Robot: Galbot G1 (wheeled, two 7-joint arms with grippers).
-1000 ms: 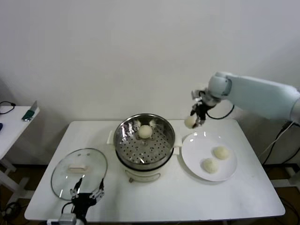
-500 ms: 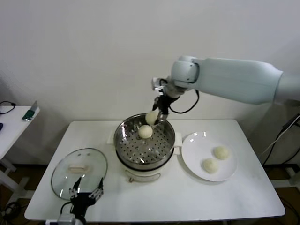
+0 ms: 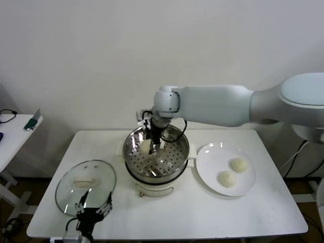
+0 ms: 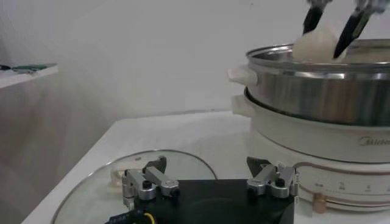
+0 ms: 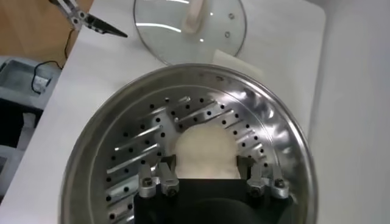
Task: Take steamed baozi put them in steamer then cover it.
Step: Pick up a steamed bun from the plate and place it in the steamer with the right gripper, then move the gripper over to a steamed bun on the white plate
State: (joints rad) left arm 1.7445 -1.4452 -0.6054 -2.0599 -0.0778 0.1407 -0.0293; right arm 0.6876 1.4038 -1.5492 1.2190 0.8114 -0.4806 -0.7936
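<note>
Reaching over the steamer (image 3: 157, 152), our right gripper (image 3: 152, 144) was clamped on a steamed baozi (image 3: 146, 146), pinched between its fingers just above the perforated tray on the pot's left side. Two more buns (image 3: 233, 171) sat on the white plate (image 3: 212, 152) beside the pot. Our left gripper (image 3: 93, 208) stood wide open near the cover (image 3: 86, 185), holding nothing.

A white bench (image 3: 167, 212) carries three things directly. The steamer (image 3: 157, 174) stands near the middle of the far edge. The cover (image 3: 86, 186) lies flat toward the front left corner, and a white plate (image 3: 202, 174) sits toward the right edge.
</note>
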